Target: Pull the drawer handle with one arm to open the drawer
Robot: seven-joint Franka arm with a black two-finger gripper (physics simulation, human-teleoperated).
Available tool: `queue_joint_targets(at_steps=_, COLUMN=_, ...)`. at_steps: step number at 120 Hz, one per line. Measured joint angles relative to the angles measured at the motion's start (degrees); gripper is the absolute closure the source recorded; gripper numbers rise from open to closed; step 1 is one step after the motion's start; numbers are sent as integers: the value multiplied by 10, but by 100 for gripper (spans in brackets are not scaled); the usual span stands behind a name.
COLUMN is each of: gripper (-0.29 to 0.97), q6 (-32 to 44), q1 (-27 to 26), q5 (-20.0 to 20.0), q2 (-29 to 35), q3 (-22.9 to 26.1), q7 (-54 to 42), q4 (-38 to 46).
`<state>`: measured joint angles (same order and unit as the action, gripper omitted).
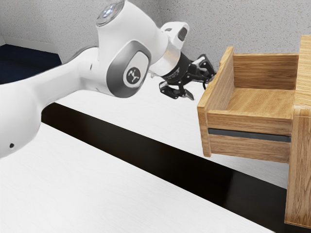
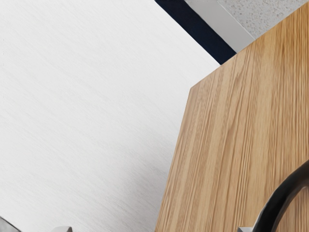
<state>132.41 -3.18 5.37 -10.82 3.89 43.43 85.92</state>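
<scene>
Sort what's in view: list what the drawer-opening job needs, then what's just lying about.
For the job:
drawer, already pulled out
handle, dark, on the drawer's front
gripper, beside the drawer's front

Just there:
cabinet
table
wall

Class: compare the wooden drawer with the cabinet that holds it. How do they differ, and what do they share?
The drawer sticks out toward the exterior view's left, pulled open; the cabinet stands upright at that view's right edge. The drawer is an open-topped box with bare wood inside; the cabinet shows a tall closed side. Both have the same light wood grain.
</scene>
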Motion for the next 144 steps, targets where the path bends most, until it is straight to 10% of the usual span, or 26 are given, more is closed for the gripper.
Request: queue_joint_targets(at_steps=144, gripper=26, q6=4, q1=0, q5=14, q2=51, q3=-36, q7=-35, q4=47)
